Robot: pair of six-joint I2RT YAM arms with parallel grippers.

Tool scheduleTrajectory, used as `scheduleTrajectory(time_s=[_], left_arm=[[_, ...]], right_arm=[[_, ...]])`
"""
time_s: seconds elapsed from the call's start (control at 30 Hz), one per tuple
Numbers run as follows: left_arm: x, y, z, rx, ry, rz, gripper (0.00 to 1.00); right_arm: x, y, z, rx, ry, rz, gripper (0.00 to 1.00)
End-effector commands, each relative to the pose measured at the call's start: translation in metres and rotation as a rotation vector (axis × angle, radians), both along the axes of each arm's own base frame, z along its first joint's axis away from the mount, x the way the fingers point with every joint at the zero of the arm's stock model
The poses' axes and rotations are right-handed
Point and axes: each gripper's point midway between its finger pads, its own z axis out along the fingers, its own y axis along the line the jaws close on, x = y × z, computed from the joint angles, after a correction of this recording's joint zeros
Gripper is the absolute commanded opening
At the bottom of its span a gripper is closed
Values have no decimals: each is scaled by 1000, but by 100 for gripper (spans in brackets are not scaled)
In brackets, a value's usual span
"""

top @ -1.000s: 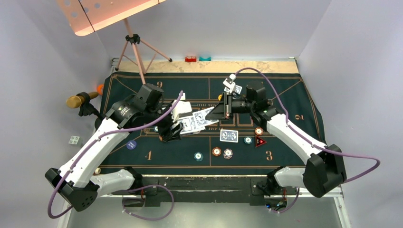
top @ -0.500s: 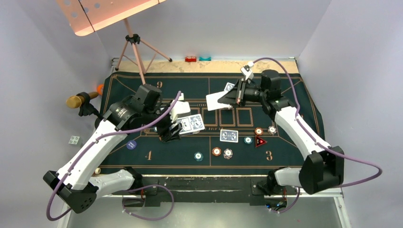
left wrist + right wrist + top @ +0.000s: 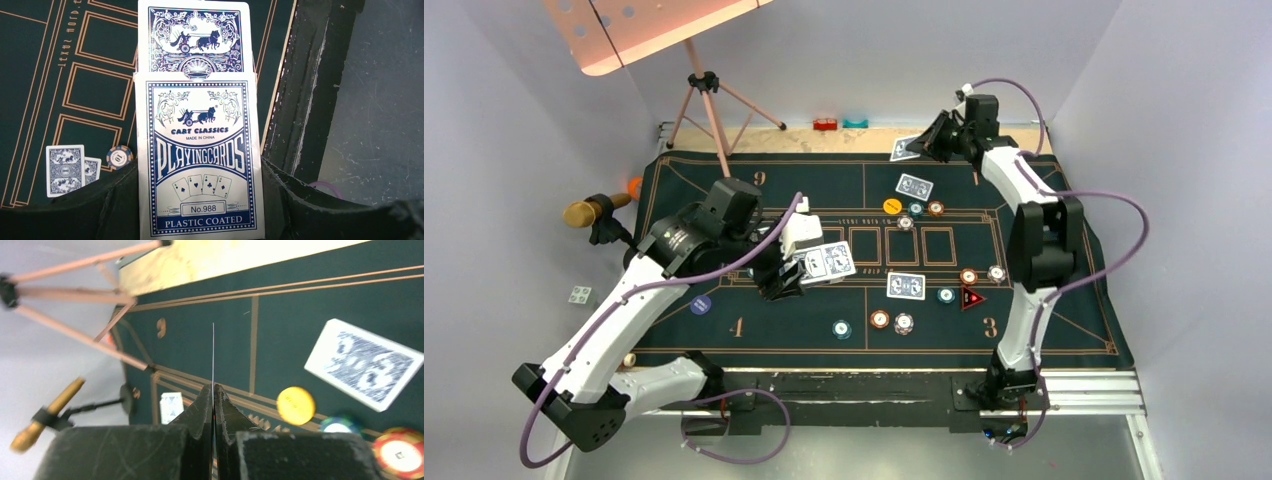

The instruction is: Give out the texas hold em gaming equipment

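Mid-deal, far-seat hand in progress. Right pincer (image 3: pixel 213 392) clamped flat on a single card (image 3: pixel 906 149), edge-on from the wrist view, tilted above the far edge of the felt mat (image 3: pixel 1064 215). Left pincer (image 3: pixel 786 268) clamped on the card pack (image 3: pixel 200 165), one card poking out its top, hovering over the mat left of centre. Already down: a face-down card (image 3: pixel 914 186) just beside the yellow disc (image 3: pixel 891 205) and striped chips (image 3: pixel 935 208) on the far side; red triangle marker (image 3: pixel 971 298) with more chips near the "3"; blue disc (image 3: pixel 701 304) near the "1". Next, as a judgement: lower the right wrist, level the card, set it beside the lone far card without nudging disc or chips, then part the fingers. Likely snag: thin card clinging to a pad on release.
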Motion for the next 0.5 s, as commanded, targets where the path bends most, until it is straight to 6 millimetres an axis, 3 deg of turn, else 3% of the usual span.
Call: scheduleTrajectory(time_s=[0.0,0.2,0.47], left_arm=[[0,-3,17,-62,-50,-13,0],[0,-6,19,-65,-39,-25,0],[3,-7,20,-60,-37,-26,0]], right_arm=[[42,-39,-37,-69,66,-138,0],[67,-49,-77,-101,112,-200,0],[74,-58,-115,-152,157,-245,0]])
